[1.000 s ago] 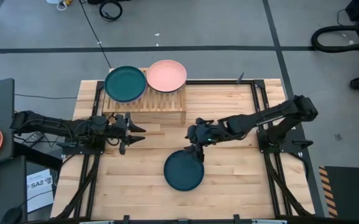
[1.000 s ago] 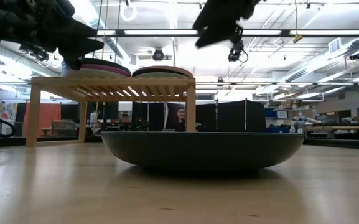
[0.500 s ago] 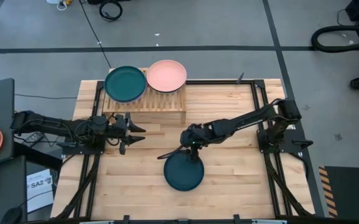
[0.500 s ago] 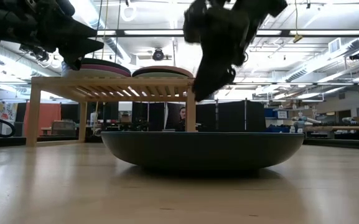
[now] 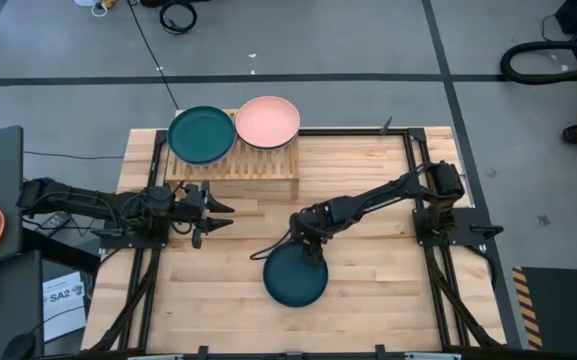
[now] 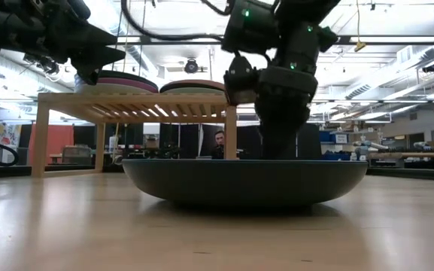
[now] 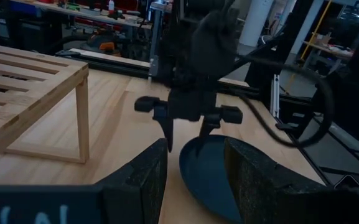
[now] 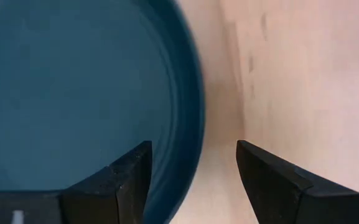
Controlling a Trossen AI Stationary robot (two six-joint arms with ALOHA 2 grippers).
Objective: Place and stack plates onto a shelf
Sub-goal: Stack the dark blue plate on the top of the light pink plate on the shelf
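A dark teal plate [image 5: 295, 277] lies on its base on the table near the near edge; it also shows in the right wrist view [image 8: 73, 93]. My right gripper [image 5: 306, 250] points down over the plate's far rim [image 8: 195, 118]. It is open, with one finger over the bowl and one outside. The light-wood shelf [image 5: 233, 170] stands at the far side. It carries two stacks, one topped by a green-teal plate [image 5: 201, 134] and one by a pink plate [image 5: 267, 120]. My left gripper [image 5: 223, 213] hovers open in front of the shelf.
Black frame rails [image 5: 415, 170] run along the table's sides. Bare wood lies left and right of the dark teal plate. In the low view a person [image 6: 218, 143] shows in the room behind the shelf.
My right gripper has come down and moved toward the near edge, turning to point down over the far rim of the dark teal plate. The plate has stayed where it was.
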